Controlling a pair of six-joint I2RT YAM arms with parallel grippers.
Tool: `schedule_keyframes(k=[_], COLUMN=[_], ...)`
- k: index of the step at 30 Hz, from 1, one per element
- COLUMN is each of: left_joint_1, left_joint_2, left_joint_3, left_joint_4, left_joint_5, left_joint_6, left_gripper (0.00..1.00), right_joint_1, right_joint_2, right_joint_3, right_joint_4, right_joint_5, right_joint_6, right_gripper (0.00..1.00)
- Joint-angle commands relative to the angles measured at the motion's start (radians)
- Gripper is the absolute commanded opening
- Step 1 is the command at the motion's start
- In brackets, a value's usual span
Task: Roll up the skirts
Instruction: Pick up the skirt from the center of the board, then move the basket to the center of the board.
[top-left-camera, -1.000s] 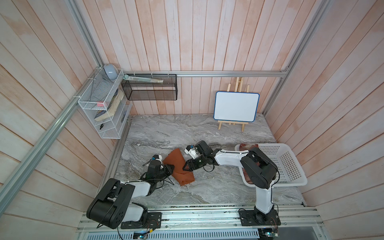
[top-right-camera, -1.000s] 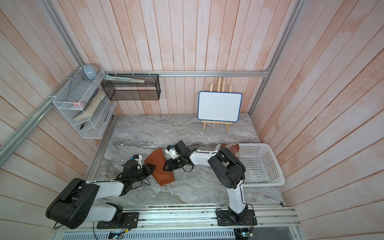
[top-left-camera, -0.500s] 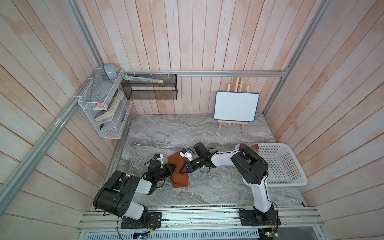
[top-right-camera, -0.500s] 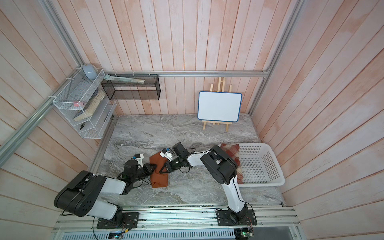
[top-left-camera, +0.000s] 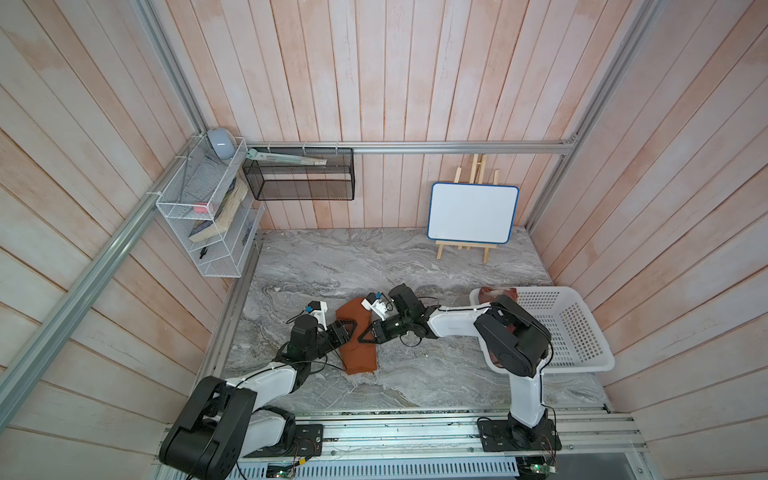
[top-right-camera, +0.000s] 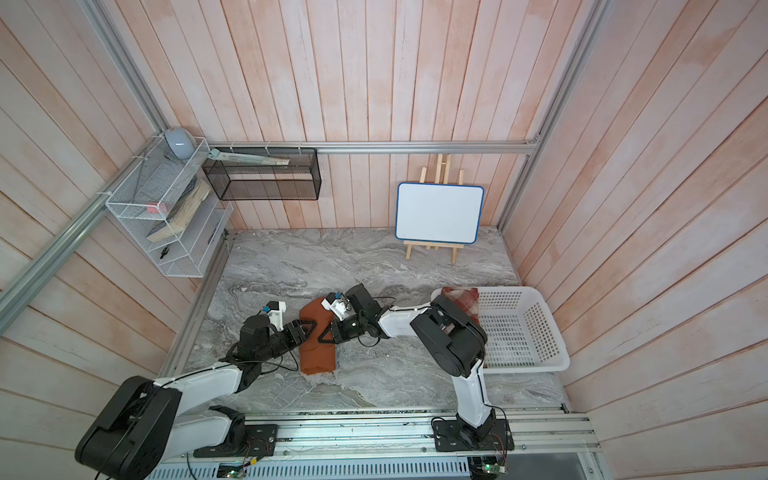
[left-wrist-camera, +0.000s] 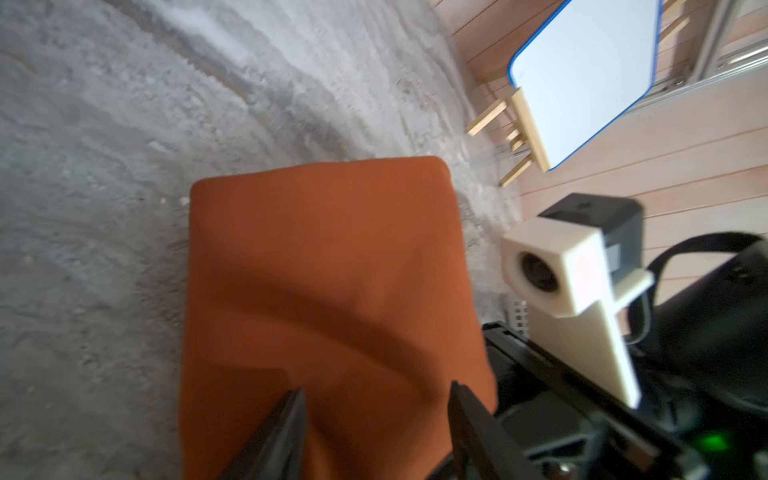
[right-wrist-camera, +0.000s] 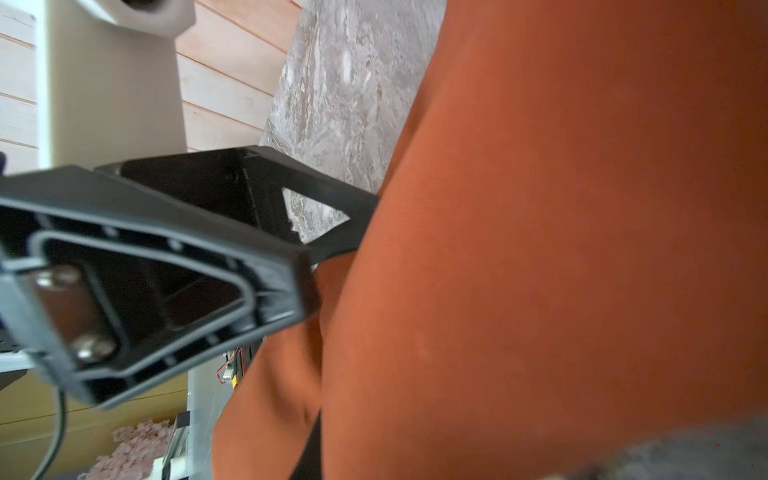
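The rust-orange skirt (top-left-camera: 359, 353) (top-right-camera: 318, 353) lies folded into a narrow strip on the marble table, between my two grippers. My left gripper (top-left-camera: 348, 328) (top-right-camera: 309, 328) (left-wrist-camera: 376, 399) hovers open over the strip's left edge, with only cloth showing between its fingers. Meeting it from the right, my right gripper (top-left-camera: 365, 334) (top-right-camera: 324, 332) is shut on a fold of this skirt. Orange cloth (right-wrist-camera: 540, 249) fills much of the right wrist view and hides all but a dark sliver of one finger (right-wrist-camera: 311, 449). The plaid skirt (top-left-camera: 496, 296) (top-right-camera: 461, 300) lies in the white basket, along its left side.
The white perforated basket (top-left-camera: 582, 332) (top-right-camera: 536, 332) stands at the table's right, behind my right arm. A whiteboard on an easel (top-left-camera: 473, 212) stands at the back. A white wire shelf (top-left-camera: 208, 216) and a black mesh basket (top-left-camera: 299, 178) hang on the walls.
My right gripper moved left across the orange skirt and closed, and the cloth now lies straighter. My left gripper's jaws have opened.
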Motion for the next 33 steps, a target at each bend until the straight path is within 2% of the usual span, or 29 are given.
schedule_keyframes(k=[1,4,11,15,18,22,26,29,33], left_joint_1=[0.024,0.049,0.075,0.075,0.061,-0.074,-0.185,-0.294,-0.425], left_joint_2=[-0.132,-0.208,-0.206,-0.157,-0.098,-0.003,0.143,0.286,0.504], left_joint_3=[0.077,0.132,0.177,0.156,0.126,0.138,0.153,0.241,0.386], left_joint_4=[-0.199,-0.282,-0.308,-0.226,-0.131,-0.050,0.126,0.179,0.376], left_joint_5=[-0.013,-0.039,-0.018,0.052,0.105,0.055,0.053,0.066,0.186], left_joint_6=[0.058,0.074,0.089,0.047,0.006,-0.019,-0.110,-0.135,-0.265], left_gripper=[0.65,0.71,0.72,0.71,0.68,0.68,0.68,0.68,0.70], right_joint_1=[-0.002,-0.013,-0.031,-0.050,-0.100,-0.187,-0.244,-0.264,-0.300], right_joint_2=[-0.080,-0.136,-0.247,-0.336,-0.461,-0.669,-0.823,-0.879,-0.933], right_joint_3=[-0.033,-0.076,-0.134,-0.167,-0.182,-0.178,-0.157,-0.128,-0.105], right_joint_4=[-0.001,0.017,0.004,-0.017,-0.100,-0.259,-0.322,-0.344,-0.364], right_joint_5=[0.083,0.098,0.138,0.176,0.250,0.519,0.687,0.762,0.834], right_joint_6=[-0.024,-0.015,-0.015,-0.016,-0.034,-0.051,-0.066,-0.086,-0.102], right_gripper=[0.00,0.00,0.00,0.00,0.00,0.00,0.00,0.00,0.00])
